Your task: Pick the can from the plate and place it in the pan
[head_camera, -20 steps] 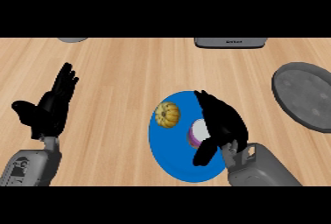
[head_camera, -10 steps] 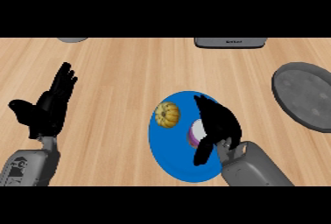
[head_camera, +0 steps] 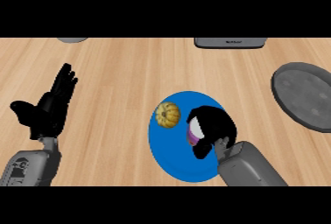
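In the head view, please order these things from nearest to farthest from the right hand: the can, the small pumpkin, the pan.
1. The can: on the blue plate, with the right hand curled round it.
2. The small pumpkin: on the same plate, just left of the hand.
3. The pan: at the counter's right edge, beyond the plate.

The right hand (head_camera: 213, 124) is curling round the can (head_camera: 193, 131) on the blue plate (head_camera: 174, 162) at centre; the left hand (head_camera: 48, 109) is resting open at left.

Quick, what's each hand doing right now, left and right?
Left hand: open, fingers straight, resting at the view's left, holding nothing.
Right hand: fingers curled round the can on the blue plate.
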Robot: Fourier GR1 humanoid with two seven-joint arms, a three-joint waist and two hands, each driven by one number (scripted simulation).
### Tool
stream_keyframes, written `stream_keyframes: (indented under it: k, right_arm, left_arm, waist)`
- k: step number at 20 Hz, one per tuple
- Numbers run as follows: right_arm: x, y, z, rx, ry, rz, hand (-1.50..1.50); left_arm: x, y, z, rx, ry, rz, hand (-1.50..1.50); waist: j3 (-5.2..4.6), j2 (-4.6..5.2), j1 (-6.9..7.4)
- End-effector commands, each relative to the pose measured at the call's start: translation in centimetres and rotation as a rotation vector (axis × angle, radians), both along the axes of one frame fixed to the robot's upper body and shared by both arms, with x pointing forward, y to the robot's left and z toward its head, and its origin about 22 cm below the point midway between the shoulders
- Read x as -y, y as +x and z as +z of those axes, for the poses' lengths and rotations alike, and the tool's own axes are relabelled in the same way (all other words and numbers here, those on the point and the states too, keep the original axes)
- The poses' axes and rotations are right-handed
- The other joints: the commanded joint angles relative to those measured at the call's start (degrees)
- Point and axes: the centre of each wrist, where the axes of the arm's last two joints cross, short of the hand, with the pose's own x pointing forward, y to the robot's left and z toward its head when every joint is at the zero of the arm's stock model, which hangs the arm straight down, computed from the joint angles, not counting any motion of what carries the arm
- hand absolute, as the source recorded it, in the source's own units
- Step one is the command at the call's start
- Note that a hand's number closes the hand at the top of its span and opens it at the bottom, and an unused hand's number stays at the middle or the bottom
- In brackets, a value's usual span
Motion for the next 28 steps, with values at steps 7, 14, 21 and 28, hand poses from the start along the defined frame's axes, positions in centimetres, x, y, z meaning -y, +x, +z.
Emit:
stream_keyframes:
  k: [7, 14, 21, 28]
  right_arm:
    - [1.7, 0.3, -0.7, 0.02, -0.038, 0.024, 1.5]
    - [-3.3, 3.0, -1.3, 0.067, -0.056, -0.247, 1.5]
    - [-3.4, 3.2, 4.9, 0.54, -0.14, -0.328, 1.5]
    - [-0.5, 1.6, 9.0, 0.761, -0.083, -0.469, 1.5]
  left_arm:
    - [1.5, -1.2, 0.2, 0.001, 0.01, -0.007, 0.0]
    - [1.4, 1.0, 1.6, 0.008, -0.003, -0.015, 0.0]
    - [-0.7, -0.2, -0.2, -0.002, 0.004, -0.002, 0.0]
    - [0.9, -0.4, -0.1, 0.017, 0.008, 0.002, 0.0]
  waist:
    - [0.06, 0.06, 0.04]
    - [0.07, 0.25, 0.65]
    - [0.02, -0.17, -0.01]
    - [0.05, -0.18, -0.68]
